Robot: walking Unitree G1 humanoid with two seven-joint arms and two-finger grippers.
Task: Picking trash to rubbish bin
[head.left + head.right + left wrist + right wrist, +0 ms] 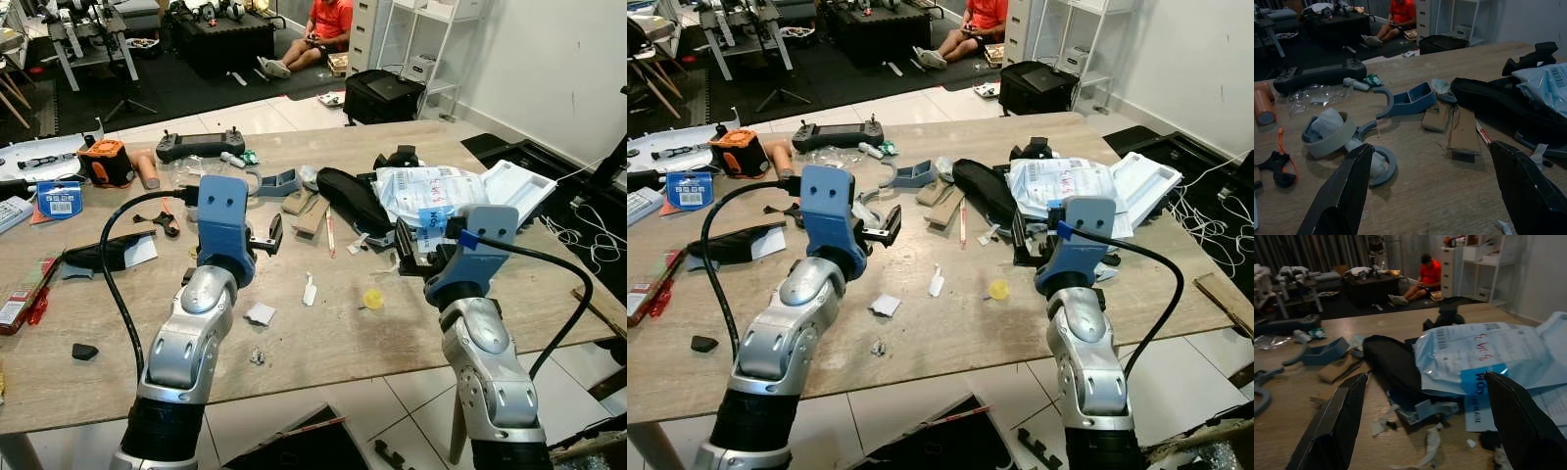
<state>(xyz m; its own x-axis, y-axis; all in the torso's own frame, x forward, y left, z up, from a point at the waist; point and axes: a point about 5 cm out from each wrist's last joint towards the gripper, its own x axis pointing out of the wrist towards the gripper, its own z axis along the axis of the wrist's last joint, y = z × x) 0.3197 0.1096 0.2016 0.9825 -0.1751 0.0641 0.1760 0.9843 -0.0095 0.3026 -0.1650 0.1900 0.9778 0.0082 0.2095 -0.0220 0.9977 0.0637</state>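
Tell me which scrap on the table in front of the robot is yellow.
The small round yellow piece, lying toward the right gripper. The other scraps nearby, the flat square bit and the upright sliver, are white.

seated person (323, 29), black remote controller (200, 145), orange tape measure (106, 162).

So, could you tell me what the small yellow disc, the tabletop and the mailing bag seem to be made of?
Yellow disc: probably plastic, smooth with an even colour.
Tabletop: wood or wood-look laminate, matte, with a pale grain pattern.
Mailing bag: thin plastic film, glossy and crinkled, with a printed label.
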